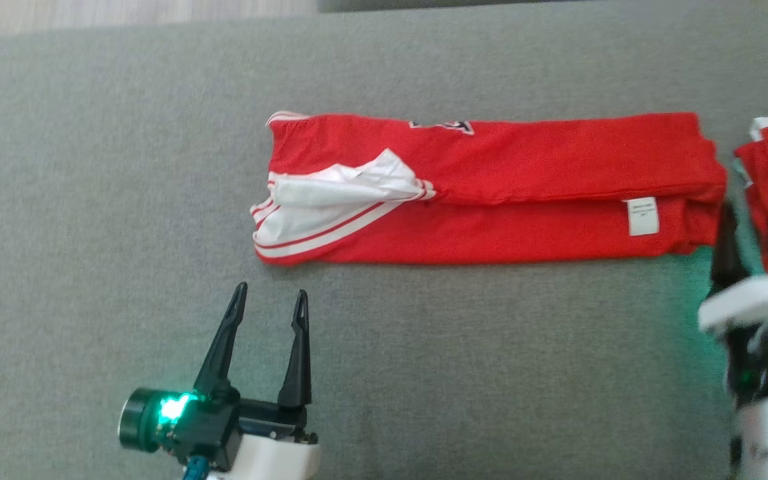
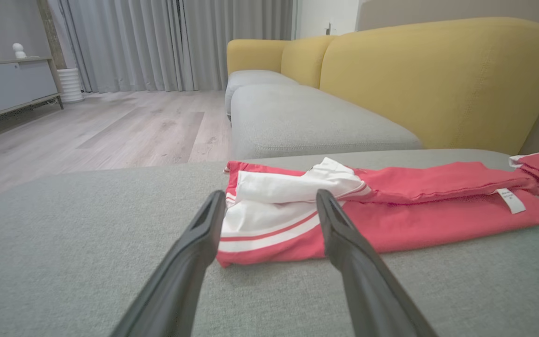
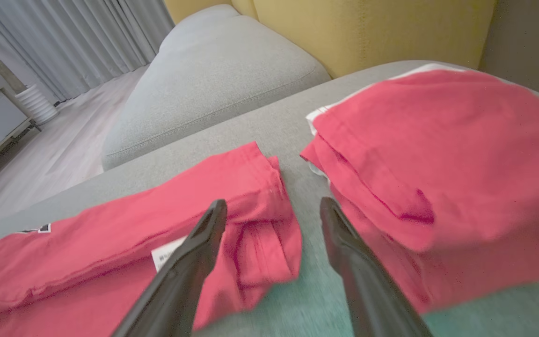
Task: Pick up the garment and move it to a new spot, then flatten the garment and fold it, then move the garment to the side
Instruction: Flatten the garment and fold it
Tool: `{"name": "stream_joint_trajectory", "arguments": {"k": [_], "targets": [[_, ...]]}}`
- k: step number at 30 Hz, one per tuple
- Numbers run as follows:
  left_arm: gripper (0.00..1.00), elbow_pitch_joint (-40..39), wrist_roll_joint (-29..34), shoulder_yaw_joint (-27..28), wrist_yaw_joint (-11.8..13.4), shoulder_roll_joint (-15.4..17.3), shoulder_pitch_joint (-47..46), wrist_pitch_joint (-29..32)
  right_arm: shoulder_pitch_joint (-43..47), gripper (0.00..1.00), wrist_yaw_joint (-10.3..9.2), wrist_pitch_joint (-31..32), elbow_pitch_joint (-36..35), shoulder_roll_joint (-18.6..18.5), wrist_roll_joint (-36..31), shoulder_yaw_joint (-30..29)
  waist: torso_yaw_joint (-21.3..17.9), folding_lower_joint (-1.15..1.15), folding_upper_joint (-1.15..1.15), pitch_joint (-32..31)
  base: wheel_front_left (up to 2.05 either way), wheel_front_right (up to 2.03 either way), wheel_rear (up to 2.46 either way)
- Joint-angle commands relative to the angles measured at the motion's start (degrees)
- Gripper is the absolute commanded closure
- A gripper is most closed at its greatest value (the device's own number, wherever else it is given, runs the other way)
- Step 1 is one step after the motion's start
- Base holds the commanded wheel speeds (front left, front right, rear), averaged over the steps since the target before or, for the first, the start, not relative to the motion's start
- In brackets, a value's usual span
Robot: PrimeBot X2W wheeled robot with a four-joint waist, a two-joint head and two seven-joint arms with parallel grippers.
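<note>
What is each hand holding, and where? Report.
Nothing is held. The left hand and the right hand both stand open near the long red garment.

white tag (image 1: 643, 216) on red garment (image 1: 524, 160), print too small to read, no other legible text

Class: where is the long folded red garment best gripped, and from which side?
Take the red garment at its two short ends: left gripper at the white-striped end, right gripper at the label end, coming low from the near edge. A long flat strip likely sags if held midway.
</note>
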Motion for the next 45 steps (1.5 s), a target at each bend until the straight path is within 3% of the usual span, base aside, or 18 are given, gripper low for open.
{"name": "stream_joint_trajectory", "arguments": {"k": [1, 11, 17, 18, 19, 20, 21, 26, 33, 39, 45], "targets": [[0.0, -1.81, 0.97, 2.47, -0.5, -0.35, -1.75, -0.29, -4.44, 0.0, -0.05, 0.58, -0.8, -0.05, -1.7, -0.33, 1.3, 0.0, 0.0, 1.98, 0.0, 0.0, 0.0], [0.0, 0.76, 3.76, 4.76, -4.3, -2.96, -3.98, -0.29, -14.66, 0.0, -0.05, 3.65, 11.77, 0.91, -9.46, -9.79, 2.52, 0.0, 0.0, 5.72, 0.0, 0.0, 0.0], [0.0, 1.0, 5.04, 6.67, -5.4, -3.73, -5.11, -0.29, -16.44, 0.0, -0.05, 5.45, 17.22, 1.03, -4.39, -5.38, 2.08, 0.0, 0.0, 7.29, 0.0, 0.0, 0.0], [0.0, 1.13, 5.23, 6.91, -5.57, -3.83, -5.16, -0.29, -16.52, 0.28, -0.05, 5.7, 17.84, 1.03, -3.25, -4.24, 1.97, 0.0, 0.0, 7.4, 0.0, 0.0, 0.0], [0.0, 1.23, 5.43, 7.13, -5.73, -3.94, -5.2, -0.29, -16.59, 0.67, -0.05, 5.92, 18.34, 1.03, -2.1, -3.33, 1.85, 0.0, 0.0, 7.52, 0.0, 0.0, 0.0], [0.0, 1.31, 5.61, 7.32, -5.88, -4.08, -5.26, -0.29, -16.64, 0.93, -0.05, 6.02, 18.65, 1.03, -1.23, -2.49, 1.74, 0.0, 0.0, 7.61, 0.0, 0.0, 0.0], [0.0, 1.4, 5.77, 7.5, -6.02, -4.23, -5.32, -0.29, -16.67, 1.0, -0.05, 6.12, 18.8, 1.03, -0.28, -1.53, 1.66, 0.0, 0.0, 7.63, 0.0, 0.0, 0.0], [0.0, 2.25, 6.41, 8.05, -7.24, -4.66, -5.32, -0.29, -15.45, 1.0, -0.05, 4.06, 17.6, 0.7, 2.89, 0.21, 1.44, 0.0, 0.0, 6.09, 0.0, 0.0, 0.0], [0.0, 2.92, 6.87, 8.99, -8.14, -4.62, -4.3, -0.29, -13.44, 1.0, -0.05, 2.09, 12.83, -2.95, 5.07, -0.83, 0.93, 0.0, 0.0, 3.63, 0.0, 0.0, 0.0], [0.0, 2.79, 7.1, 9.45, -8.98, -5.18, -3.39, -0.29, -12.8, 1.0, -0.05, 3.06, 2.73, -4.36, 7.39, 0.13, 0.93, 0.0, 0.0, 2.22, 0.0, 0.0, 0.0], [0.0, 2.45, 7.44, 9.14, -10.51, -6.32, -3.93, -0.29, -13.61, 1.0, -0.05, 6.04, -9.69, -1.67, 8.11, 6.48, 3.43, 0.0, 0.0, 2.01, 0.0, 0.0, 0.0]]}}
